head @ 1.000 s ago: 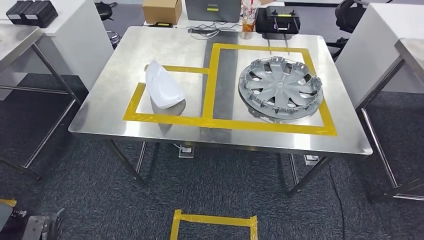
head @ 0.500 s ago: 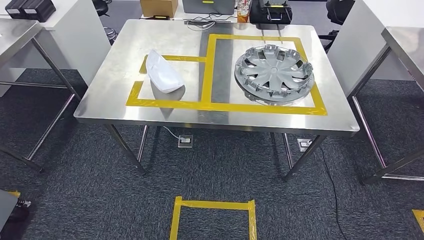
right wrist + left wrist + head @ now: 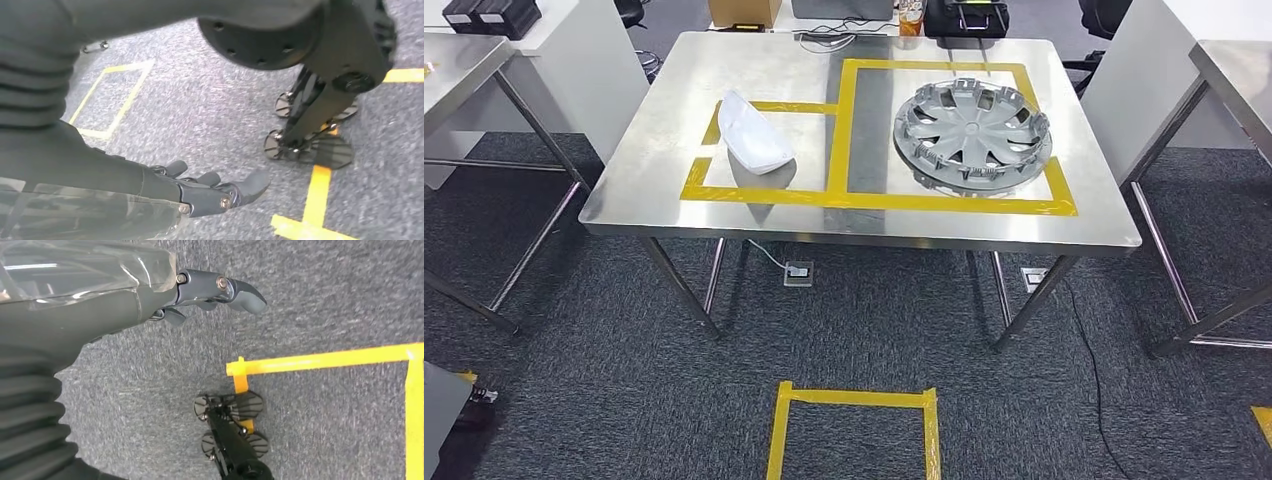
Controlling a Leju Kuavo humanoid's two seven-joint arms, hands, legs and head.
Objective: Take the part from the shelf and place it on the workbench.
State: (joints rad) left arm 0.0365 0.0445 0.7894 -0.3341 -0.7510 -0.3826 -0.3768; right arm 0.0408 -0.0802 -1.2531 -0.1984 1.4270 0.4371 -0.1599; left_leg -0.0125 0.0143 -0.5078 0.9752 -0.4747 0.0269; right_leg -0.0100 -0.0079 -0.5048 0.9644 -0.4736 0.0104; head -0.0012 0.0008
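Note:
A white curved part (image 3: 752, 135) lies inside the small yellow-taped box on the steel workbench (image 3: 674, 100). A grey wheel cover (image 3: 972, 122) lies flat in the larger taped box to its right. Both arms hang down over the grey carpet, away from the bench. In the left wrist view my left hand (image 3: 200, 295) holds nothing, its thumb stretched out. In the right wrist view my right hand (image 3: 210, 190) also holds nothing, its fingers loosely spread above the floor.
Another steel table (image 3: 454, 60) stands to the left and one (image 3: 1234, 70) to the right. A yellow tape square (image 3: 854, 420) marks the carpet in front of the bench. A cardboard box (image 3: 744, 10) and black cases sit beyond the far edge.
The camera has moved: the whole scene has shifted, and the workbench now sits higher and smaller in the picture. The white part and wheel cover keep their places on it.

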